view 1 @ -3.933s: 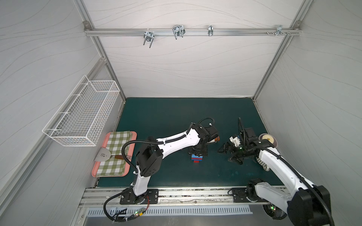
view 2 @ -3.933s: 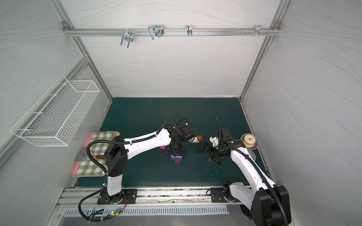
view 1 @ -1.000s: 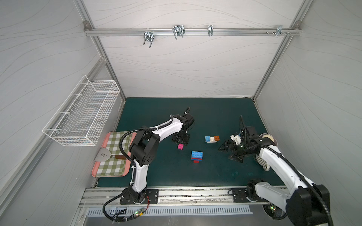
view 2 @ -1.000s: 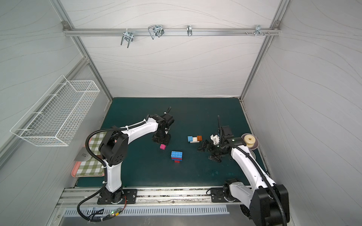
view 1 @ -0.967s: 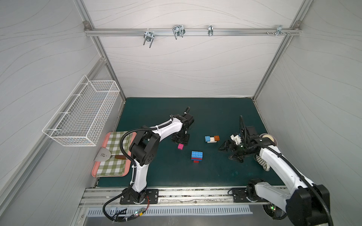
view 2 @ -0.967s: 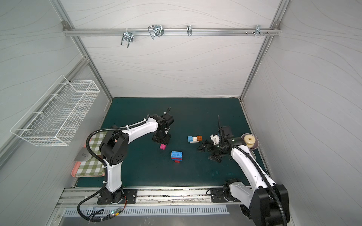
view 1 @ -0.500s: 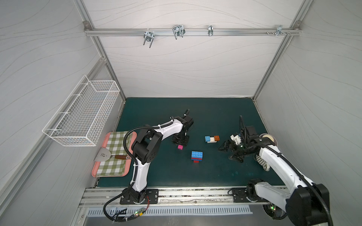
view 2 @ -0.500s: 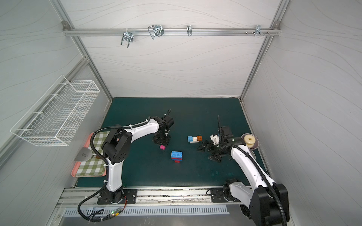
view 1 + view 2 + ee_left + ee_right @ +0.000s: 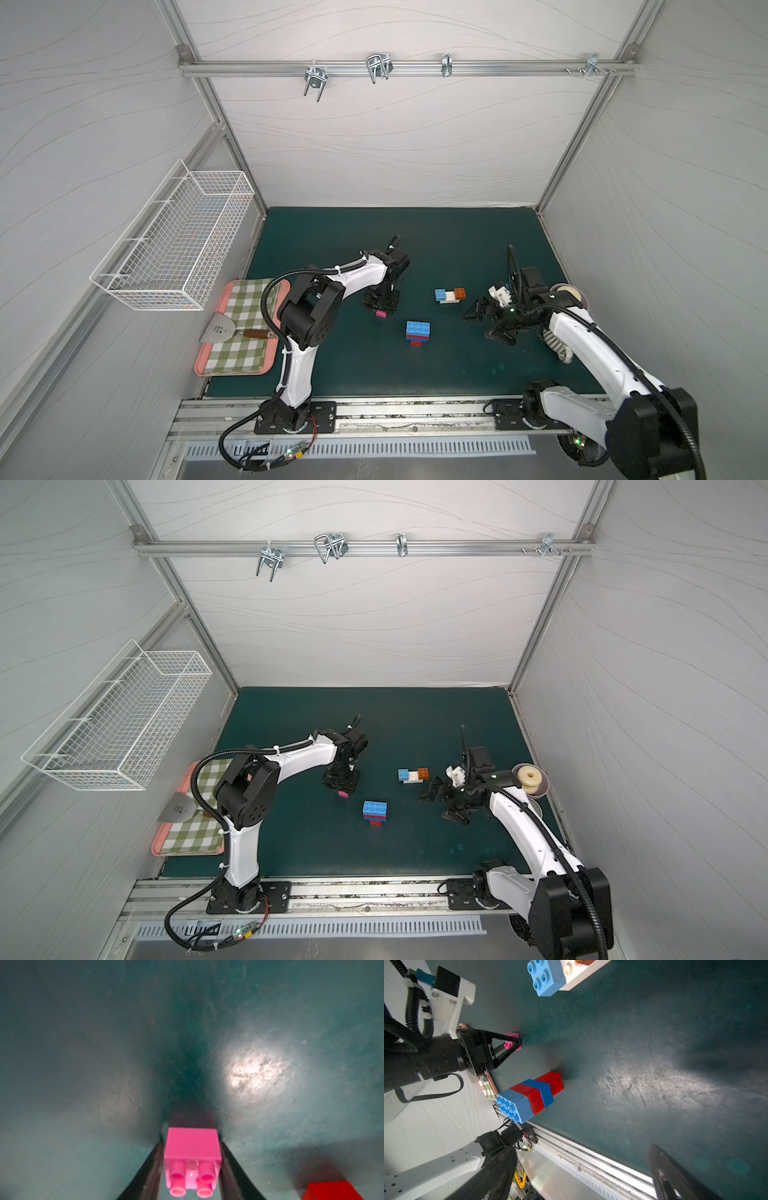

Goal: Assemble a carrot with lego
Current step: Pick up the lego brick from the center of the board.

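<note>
Broadly, the dark teal tabletop [image 9: 457, 249] carries three lots of lego, well apart from one another. The largest is an upright stack of blue and red studded plastic bricks [image 9: 417, 331] near the middle. It stands on a narrow red tip and widens to an oblong blue top, studs up, with its long side running left to right. Farther off and a little to the right lies a white plastic bar with a light-blue brick and an orange brick on its ends [image 9: 449, 296]. The smallest is a pink square plastic brick [image 9: 380, 313], sitting studs up to the left of the stack and slightly farther away.

The move ahead, as I judge it, turns on this: the stack's blue top lies to the right of the pink brick and nearer. Both face studs up, so the brick needs lifting and carrying over, not turning. Being square, it has no long axis to line up.

The left hand [image 9: 380, 308] points straight down over the pink brick. In the left wrist view its black fingers [image 9: 152, 1165] press against two opposite sides, so it is gripping the brick, which looks not yet lifted. The right hand [image 9: 482, 326] hovers right of the stack, spread wide and empty.
</note>
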Robot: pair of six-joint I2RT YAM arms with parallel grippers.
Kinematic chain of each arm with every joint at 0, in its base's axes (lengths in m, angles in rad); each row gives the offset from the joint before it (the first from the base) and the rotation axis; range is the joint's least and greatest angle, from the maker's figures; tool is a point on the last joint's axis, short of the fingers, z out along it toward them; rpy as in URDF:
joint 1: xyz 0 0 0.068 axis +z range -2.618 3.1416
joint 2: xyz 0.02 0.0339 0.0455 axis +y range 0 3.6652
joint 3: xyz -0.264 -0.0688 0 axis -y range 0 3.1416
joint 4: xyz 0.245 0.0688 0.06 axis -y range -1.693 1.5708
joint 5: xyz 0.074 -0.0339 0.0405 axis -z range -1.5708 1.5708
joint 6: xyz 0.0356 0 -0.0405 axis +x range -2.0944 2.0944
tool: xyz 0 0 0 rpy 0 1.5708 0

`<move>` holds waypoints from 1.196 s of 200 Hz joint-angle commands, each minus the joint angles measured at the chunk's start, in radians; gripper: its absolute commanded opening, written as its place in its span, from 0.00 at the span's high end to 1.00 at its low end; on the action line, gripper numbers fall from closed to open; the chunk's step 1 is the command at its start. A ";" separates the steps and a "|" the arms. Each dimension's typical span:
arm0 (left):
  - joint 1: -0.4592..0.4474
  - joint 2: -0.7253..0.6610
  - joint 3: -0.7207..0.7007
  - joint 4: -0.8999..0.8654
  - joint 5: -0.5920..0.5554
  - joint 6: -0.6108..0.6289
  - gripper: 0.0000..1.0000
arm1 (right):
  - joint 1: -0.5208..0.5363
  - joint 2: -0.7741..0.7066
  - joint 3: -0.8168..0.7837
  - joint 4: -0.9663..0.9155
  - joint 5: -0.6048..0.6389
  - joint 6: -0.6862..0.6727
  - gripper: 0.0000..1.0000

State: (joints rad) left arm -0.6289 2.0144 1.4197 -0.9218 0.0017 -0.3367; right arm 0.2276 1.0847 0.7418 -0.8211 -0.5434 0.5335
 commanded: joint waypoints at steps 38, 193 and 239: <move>-0.022 -0.061 -0.006 -0.012 -0.036 -0.033 0.56 | -0.007 -0.009 0.020 -0.024 -0.011 -0.015 0.01; -0.023 -0.063 -0.017 -0.028 -0.054 -0.075 0.77 | -0.007 -0.016 0.026 -0.034 -0.010 -0.021 0.01; -0.035 -0.149 0.112 -0.196 -0.113 -0.165 0.83 | -0.008 -0.019 0.018 -0.032 -0.012 -0.016 0.01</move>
State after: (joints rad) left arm -0.6498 1.9491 1.4185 -0.9951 -0.0544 -0.4343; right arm 0.2264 1.0836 0.7418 -0.8230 -0.5434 0.5262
